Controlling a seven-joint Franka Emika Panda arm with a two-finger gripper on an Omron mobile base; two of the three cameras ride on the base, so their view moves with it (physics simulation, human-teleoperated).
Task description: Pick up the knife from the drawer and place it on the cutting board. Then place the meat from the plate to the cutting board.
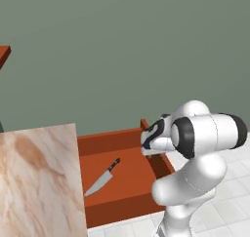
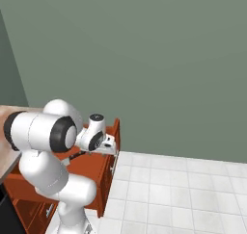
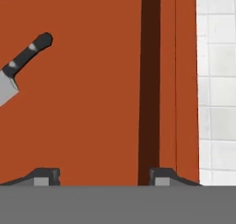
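While the wide orange-red box drawer (image 1: 124, 182) stands pulled out in the left base view, the silver-bladed, dark-handled chef's knife (image 1: 102, 177) lies flat on its floor, well apart from the white two-finger gripper (image 1: 155, 153). Right base view: gripper (image 2: 110, 146) above the drawer wall (image 2: 116, 132). Hand view: fingertips (image 3: 44, 176) parted, empty; knife (image 3: 23, 64) offset. Risk: closing here catches nothing, or a descent strikes the wall.

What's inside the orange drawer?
A knife lies flat on the bottom of the drawer, blade toward the counter. The counter covers the drawer's left part, so anything there is hidden.
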